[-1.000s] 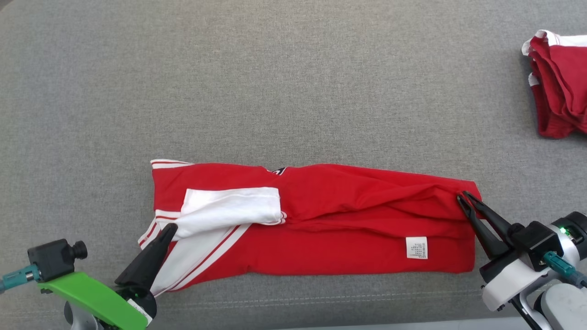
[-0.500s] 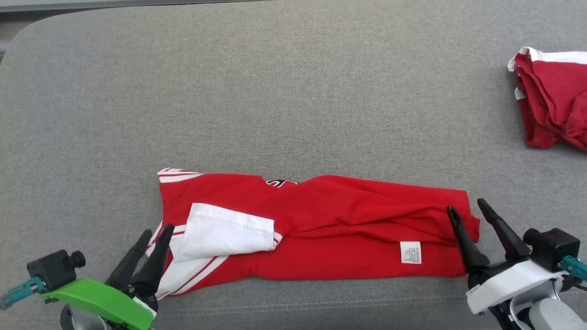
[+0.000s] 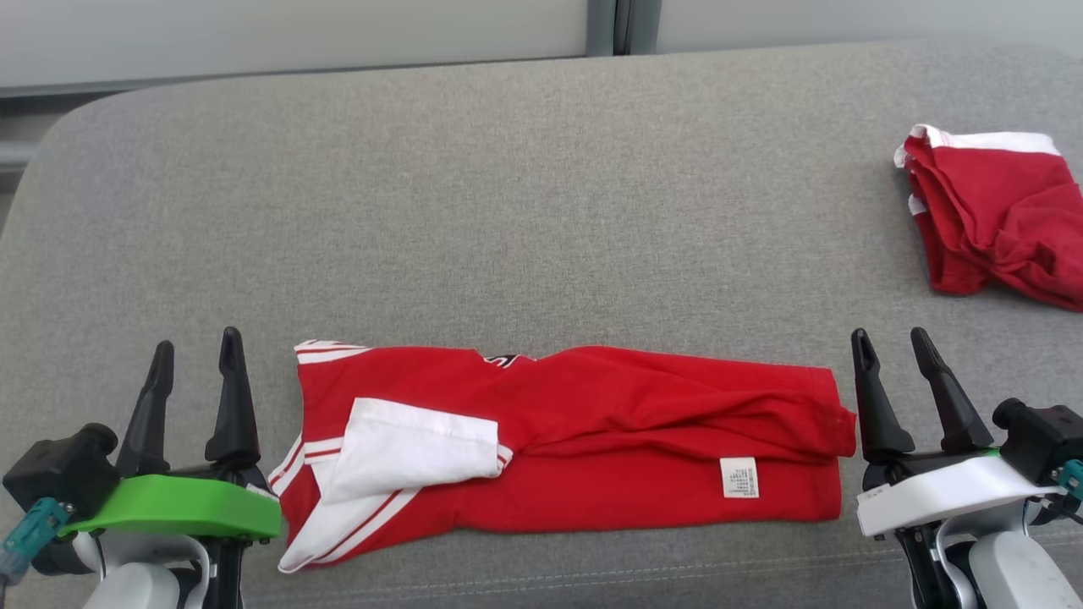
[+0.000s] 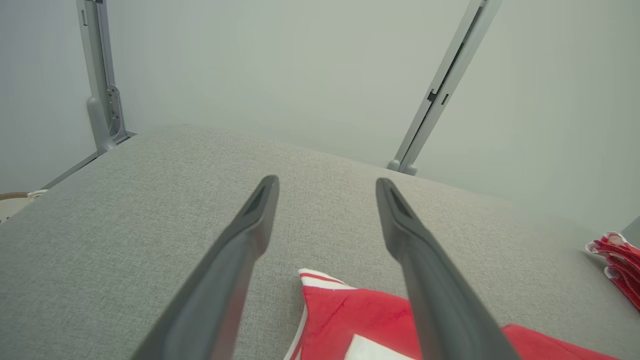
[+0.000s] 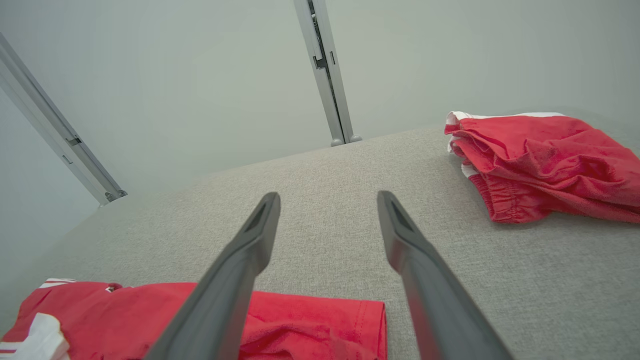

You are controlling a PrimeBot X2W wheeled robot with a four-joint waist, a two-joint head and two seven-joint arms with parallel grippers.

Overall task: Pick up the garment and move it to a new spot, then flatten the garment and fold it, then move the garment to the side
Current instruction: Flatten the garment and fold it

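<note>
A red garment [image 3: 592, 440] with white sleeves and striped trim lies folded into a long band across the near part of the grey cushion [image 3: 508, 211]. A white label shows near its right end. My left gripper [image 3: 193, 348] stands open just left of the garment's sleeve end, touching nothing. My right gripper [image 3: 890, 338] stands open just right of the garment's other end, also empty. The left wrist view has the garment's striped corner [image 4: 340, 310] under the open left gripper [image 4: 326, 184]. In the right wrist view the garment's right end [image 5: 310, 320] lies below the open right gripper [image 5: 328, 199].
A second red garment [image 3: 994, 216] lies crumpled at the cushion's far right, also in the right wrist view as a red heap [image 5: 545, 160]. A pale wall with grey metal posts [image 5: 325, 70] stands behind the cushion. Bare grey cushion stretches beyond the folded garment.
Both grippers went from shut on the garment's ends to open and drew back clear of it. The head camera tilted up, so the scene shifted down. The garment lies released.
</note>
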